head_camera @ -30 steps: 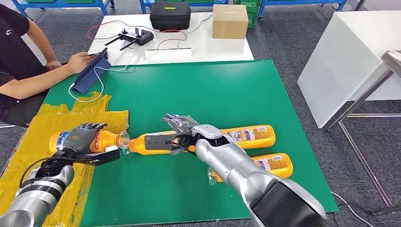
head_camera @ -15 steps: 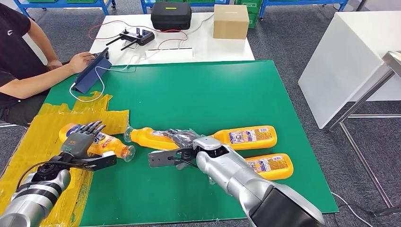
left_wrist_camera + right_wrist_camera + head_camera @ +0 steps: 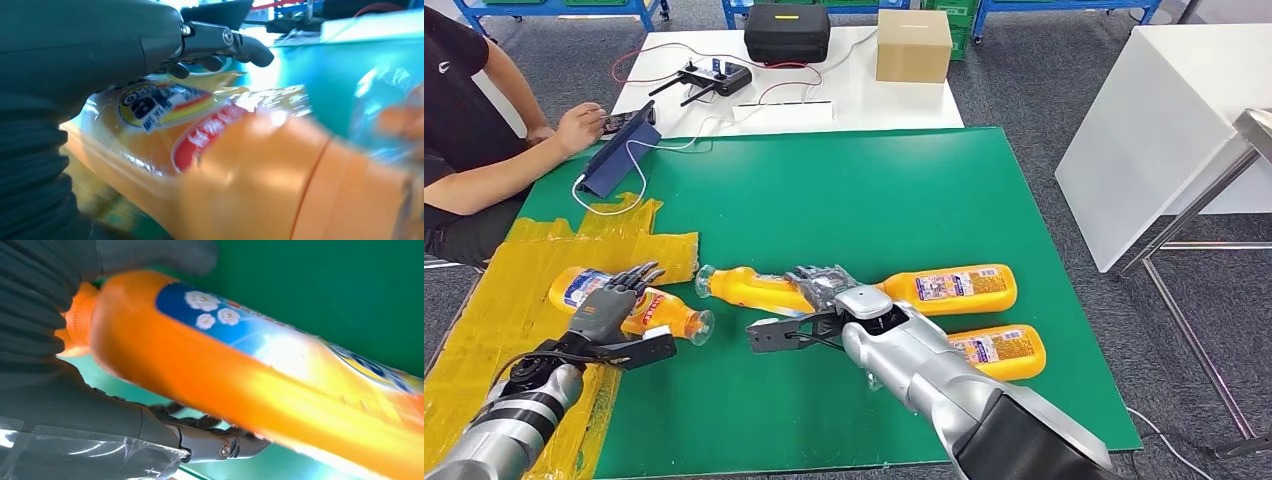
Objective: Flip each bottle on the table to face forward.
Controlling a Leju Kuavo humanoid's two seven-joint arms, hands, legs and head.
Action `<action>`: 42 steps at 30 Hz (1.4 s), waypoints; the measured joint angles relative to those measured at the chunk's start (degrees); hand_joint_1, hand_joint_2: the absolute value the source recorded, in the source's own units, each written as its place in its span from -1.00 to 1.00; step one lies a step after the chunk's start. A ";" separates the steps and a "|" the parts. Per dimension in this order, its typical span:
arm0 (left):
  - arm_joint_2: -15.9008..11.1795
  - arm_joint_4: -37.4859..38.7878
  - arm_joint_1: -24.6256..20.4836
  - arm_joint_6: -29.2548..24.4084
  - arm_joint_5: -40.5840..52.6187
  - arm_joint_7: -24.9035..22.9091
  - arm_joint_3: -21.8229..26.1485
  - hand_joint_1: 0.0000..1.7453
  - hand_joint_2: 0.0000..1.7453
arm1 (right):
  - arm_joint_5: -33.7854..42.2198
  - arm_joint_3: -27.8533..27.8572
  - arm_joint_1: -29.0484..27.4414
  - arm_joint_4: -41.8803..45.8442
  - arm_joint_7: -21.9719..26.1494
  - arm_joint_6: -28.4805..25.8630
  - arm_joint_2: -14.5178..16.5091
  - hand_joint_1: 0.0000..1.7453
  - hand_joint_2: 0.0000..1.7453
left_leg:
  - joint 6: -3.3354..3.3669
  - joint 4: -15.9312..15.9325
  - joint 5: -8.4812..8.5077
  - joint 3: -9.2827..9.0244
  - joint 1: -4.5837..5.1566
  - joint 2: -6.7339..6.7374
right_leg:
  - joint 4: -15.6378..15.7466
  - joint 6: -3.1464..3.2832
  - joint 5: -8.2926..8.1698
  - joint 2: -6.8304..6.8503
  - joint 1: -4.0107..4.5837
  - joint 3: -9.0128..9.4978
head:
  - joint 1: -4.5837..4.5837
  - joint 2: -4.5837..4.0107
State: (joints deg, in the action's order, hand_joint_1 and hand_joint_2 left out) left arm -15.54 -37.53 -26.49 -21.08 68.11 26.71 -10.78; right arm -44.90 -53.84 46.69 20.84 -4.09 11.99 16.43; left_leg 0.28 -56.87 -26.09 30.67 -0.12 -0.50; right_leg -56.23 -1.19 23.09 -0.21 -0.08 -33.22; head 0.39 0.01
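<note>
Orange bottle [image 3: 629, 305] lies under left hand [image 3: 604, 310], fingers spread.

Silver arms; left hand [image 3: 612, 300] with dark fingers, black cable at wrist; right hand [image 3: 824, 300] under clear plastic wrap; grey ribbed wrist covers.

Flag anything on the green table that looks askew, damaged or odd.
The yellow tape patching the mat's near-left corner is wrinkled and ragged-edged. All four bottles lie on their sides: the left bottle under the left hand, the middle bottle under the right hand, and two more bottles. No spill shows.
</note>
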 joint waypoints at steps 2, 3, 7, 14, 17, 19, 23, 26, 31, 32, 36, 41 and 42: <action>0.90 -1.66 0.94 2.07 -5.17 3.06 1.25 -1.00 1.00 | -0.16 -0.10 -0.04 -0.38 -0.60 -0.08 -0.24 0.98 1.00 | 0.01 -0.01 0.01 0.05 0.01 0.01 | 0.01 -0.01 -0.01 -0.01 0.00 -0.03 | 0.02 0.00; 1.31 -2.66 1.49 3.21 -7.52 4.40 1.96 -1.00 1.00 | -0.19 -0.09 -0.07 -0.57 -0.83 -0.10 -0.37 0.98 1.00 | 0.02 -0.02 0.01 0.08 0.02 0.04 | 0.01 -0.02 -0.02 -0.01 -0.01 -0.06 | 0.02 0.00; 2.82 -6.80 3.29 5.72 -12.08 6.77 4.33 -1.00 1.00 | -0.30 -0.08 -0.05 -1.10 -1.31 -0.30 -0.67 0.98 1.00 | 0.03 -0.03 -0.01 0.13 0.04 0.17 | 0.03 -0.04 -0.03 -0.08 -0.02 -0.15 | 0.01 -0.01; 4.08 -9.87 4.31 6.09 -12.48 7.00 5.91 -1.00 1.00 | -0.34 -0.06 0.03 -1.42 -1.35 -0.39 -0.75 0.98 1.00 | 0.03 -0.03 -0.02 0.26 0.02 0.18 | 0.03 -0.04 -0.03 -0.09 0.00 -0.30 | 0.00 0.00; 4.33 -10.34 4.46 6.26 -12.54 7.01 6.21 -1.00 1.00 | -0.34 -0.06 0.05 -1.48 -1.37 -0.41 -0.79 0.98 1.00 | 0.03 -0.03 -0.02 0.29 0.01 0.17 | 0.03 -0.04 -0.03 -0.11 0.00 -0.32 | 0.01 0.00; 4.48 -10.59 4.52 6.88 -13.31 7.29 6.41 -1.00 1.00 | -0.34 -0.05 0.06 -1.51 -1.46 -0.41 -0.81 0.99 1.00 | 0.03 -0.03 -0.02 0.29 0.01 0.18 | 0.03 -0.04 -0.03 -0.11 0.00 -0.33 | 0.01 -0.01; 5.12 -12.17 4.61 10.32 -17.61 8.74 7.12 -1.00 1.00 | -0.63 0.02 0.04 -1.62 -1.84 -0.43 -0.85 0.98 1.00 | 0.03 -0.03 -0.02 0.30 0.02 0.18 | 0.03 -0.04 -0.03 -0.12 0.00 -0.34 | 0.01 -0.01; 5.62 -13.82 4.61 12.73 -19.74 9.13 7.36 -1.00 1.00 | -1.04 0.16 0.01 -1.73 -2.10 -0.58 -0.87 1.00 1.00 | 0.03 -0.03 -0.02 0.30 0.02 0.18 | 0.03 -0.04 -0.03 -0.12 -0.01 -0.34 | 0.01 -0.01; 6.39 -16.14 5.45 19.59 -27.62 9.97 8.40 -1.00 1.00 | 0.14 1.71 -0.66 -1.80 0.28 -7.67 -0.89 1.00 1.00 | 0.04 -0.03 -0.02 0.38 0.02 0.19 | 0.02 -0.04 -0.04 -0.12 -0.01 -0.36 | 0.02 -0.01; 6.56 -17.06 6.10 23.00 -31.60 10.08 9.10 -1.00 1.00 | 1.16 2.65 -0.97 -1.63 2.30 -11.18 -0.96 1.00 1.00 | 0.03 -0.03 -0.01 0.45 0.02 0.20 | 0.01 -0.03 -0.05 -0.13 -0.01 -0.43 | 0.03 0.00; 7.25 -23.10 10.43 34.92 -45.87 8.79 13.51 -1.00 1.00 | 5.34 8.75 -2.52 3.50 11.53 -23.72 -1.30 1.00 1.00 | 0.03 -0.04 0.01 0.78 0.00 0.46 | -0.02 0.10 -0.21 -0.38 -0.01 -0.88 | 0.00 -0.01; 8.11 -29.95 15.38 35.25 -46.76 6.96 16.16 -1.00 1.00 | 5.42 14.67 -5.92 16.69 13.57 -25.53 -1.78 1.00 1.00 | 0.02 -0.04 0.00 1.05 -0.05 0.38 | -0.03 0.11 -0.17 -0.41 0.04 -1.13 | 0.01 -0.01; 8.27 -30.82 16.06 35.43 -47.17 6.66 16.50 -1.00 1.00 | 5.32 15.32 -6.64 18.82 13.69 -25.51 -1.83 1.00 1.00 | 0.02 -0.04 0.00 1.11 -0.05 0.37 | -0.03 0.12 -0.16 -0.41 0.04 -1.19 | 0.01 -0.01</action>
State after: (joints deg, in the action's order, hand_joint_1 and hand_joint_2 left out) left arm -7.27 -68.36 -10.42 14.35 20.94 33.37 5.72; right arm -39.58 -38.52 40.05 39.65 9.60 -13.51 14.60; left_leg 0.30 -56.91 -26.09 31.78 -0.17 -0.13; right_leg -56.26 -1.07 22.93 -0.61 -0.04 -34.41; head 0.39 0.00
